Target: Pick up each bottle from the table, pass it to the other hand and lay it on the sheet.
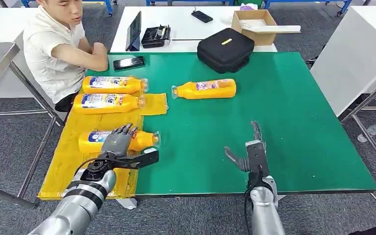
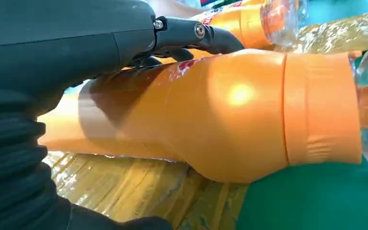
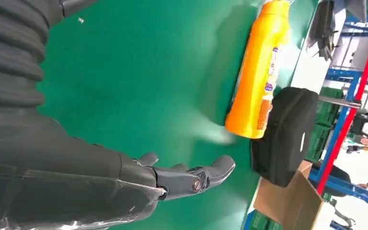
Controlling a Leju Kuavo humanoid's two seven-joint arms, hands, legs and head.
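Three orange bottles lie on the yellow sheet (image 1: 66,166) at the table's left: a far one (image 1: 112,84), a middle one (image 1: 108,103) and a near one (image 1: 142,140). My left hand (image 1: 119,143) lies over the near bottle (image 2: 230,110), fingers (image 2: 191,33) draped across its top and thumb stretched out alongside, clear of it. The bottle rests flat, its neck reaching past the sheet's edge. Another orange bottle (image 1: 204,89) (image 3: 258,76) lies on the green table (image 1: 293,122). Near the front edge, my right hand (image 1: 252,152) (image 3: 182,177) is open and holds nothing.
A person (image 1: 54,44) sits at the table's far left corner, forearm on it, next to a phone (image 1: 129,62). A black case (image 1: 225,49) stands at the back edge. The white table behind carries a cardboard box (image 1: 254,22) and a tablet (image 1: 134,32).
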